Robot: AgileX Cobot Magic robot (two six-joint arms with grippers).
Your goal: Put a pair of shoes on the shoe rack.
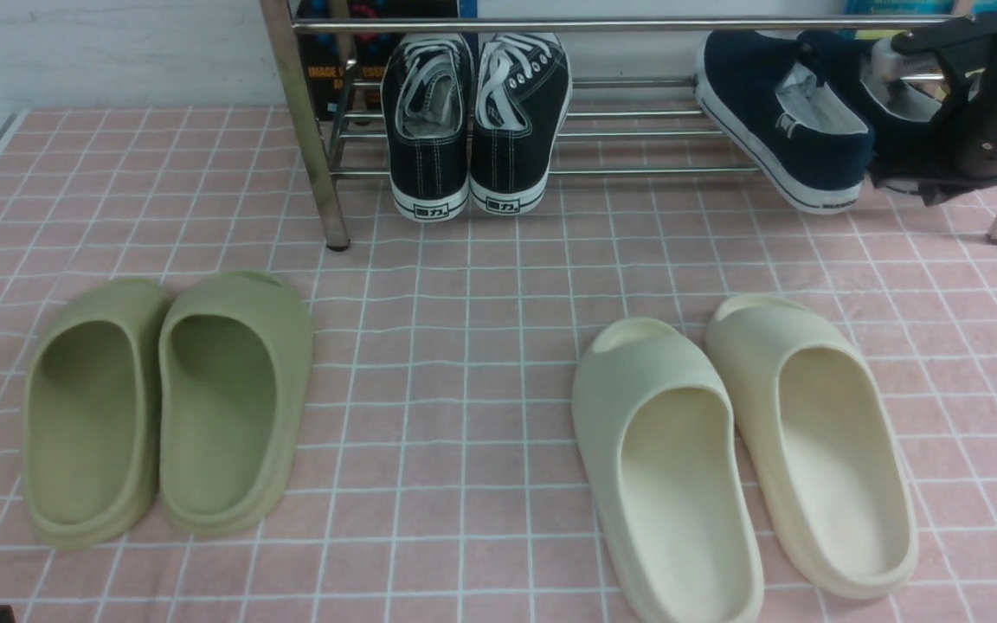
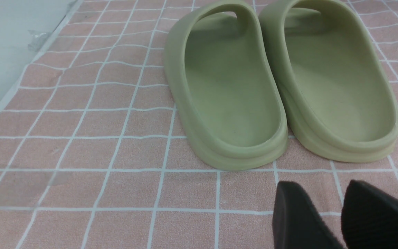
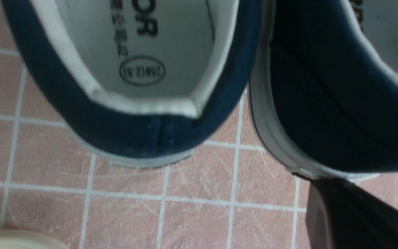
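Both navy slip-on shoes lie at the right end of the silver shoe rack [image 1: 308, 130], heels hanging over its front bar. One shoe [image 1: 801, 130] lies free; the other shoe [image 1: 840, 61] is partly hidden behind my right gripper [image 1: 905, 177]. In the right wrist view the two heels, the first shoe [image 3: 133, 131] and the second shoe [image 3: 323, 103], hang above the cloth. My right gripper [image 3: 323, 188] is shut, its dark tip against the white sole at the second shoe's heel. Nothing shows between its fingers. My left gripper [image 2: 318, 188] hovers slightly open over the cloth in front of the green slides.
Black lace-up sneakers [image 1: 472, 112] stand on the rack's left part. Green foam slides [image 1: 170, 398] and cream foam slides [image 1: 741, 450] sit on the pink checked cloth [image 1: 464, 346] in front of the rack. A pale wall edge borders the cloth at far left.
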